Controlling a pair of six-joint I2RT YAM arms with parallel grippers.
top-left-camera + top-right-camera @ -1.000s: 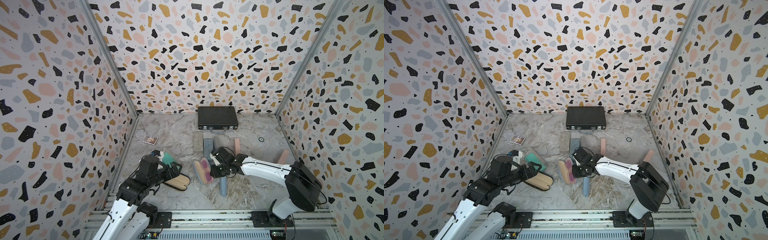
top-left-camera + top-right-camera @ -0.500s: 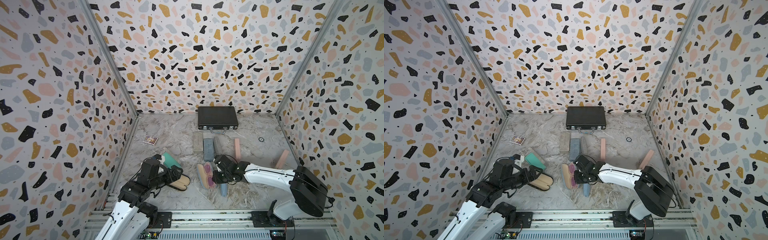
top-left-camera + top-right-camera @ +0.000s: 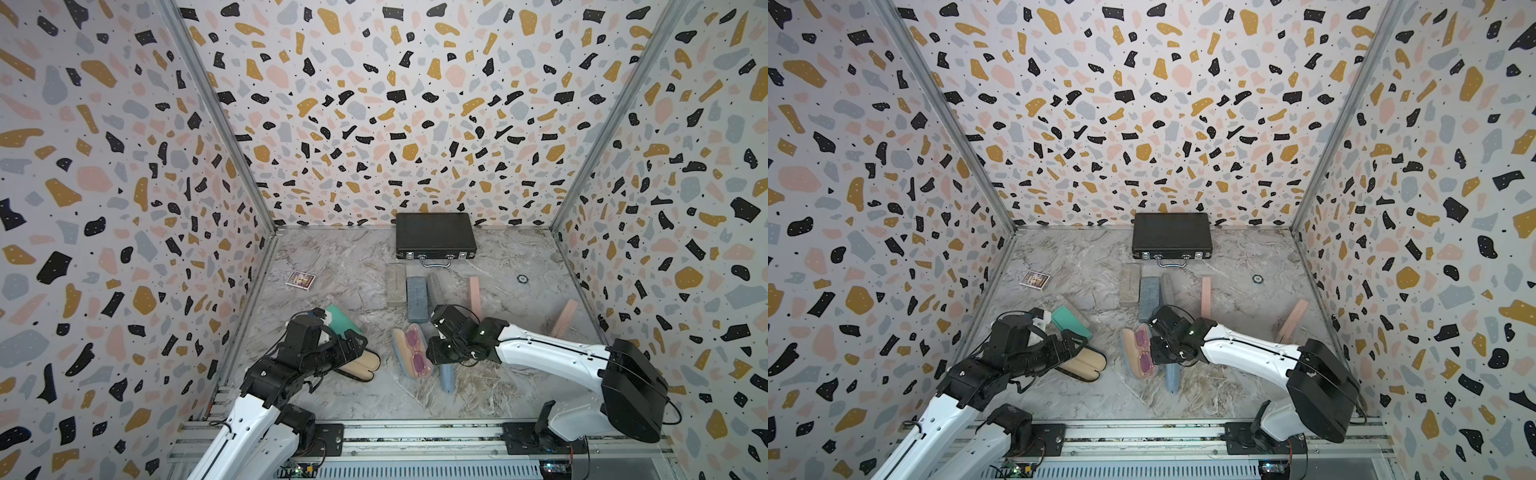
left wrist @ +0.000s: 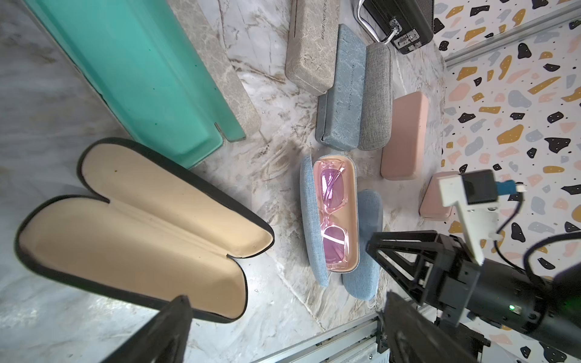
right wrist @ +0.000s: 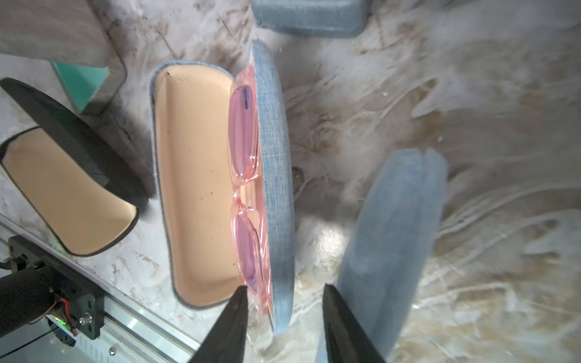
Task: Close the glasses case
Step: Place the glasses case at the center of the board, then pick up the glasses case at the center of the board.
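Observation:
The glasses case (image 3: 405, 353) (image 3: 1133, 353) is light blue fabric with a beige lining. It lies open on the marble floor in both top views. Pink glasses (image 5: 245, 188) (image 4: 333, 213) sit in the half that stands on edge (image 5: 276, 157), and the empty half (image 5: 195, 188) is tilted up beside it. My right gripper (image 5: 283, 290) (image 3: 432, 353) is open. Its fingers straddle the end of the upright half, with a gap showing on each side. My left gripper (image 4: 284, 301) (image 3: 357, 345) is wide open and holds nothing, just above one end of an open black case (image 4: 141, 226) (image 3: 361, 365).
A closed blue case (image 3: 446, 376) (image 5: 393, 235) lies right beside the right gripper. A teal case (image 3: 343, 320) is behind the left gripper. Several closed cases (image 3: 417, 297), two pink cases (image 3: 475, 293) (image 3: 563, 318), a black briefcase (image 3: 434, 237) and a card (image 3: 300, 279) lie farther back.
The right gripper's jaws have spread apart, releasing the blue case's upright half. The right arm and the case shifted slightly toward the front. The left arm drew back a little.

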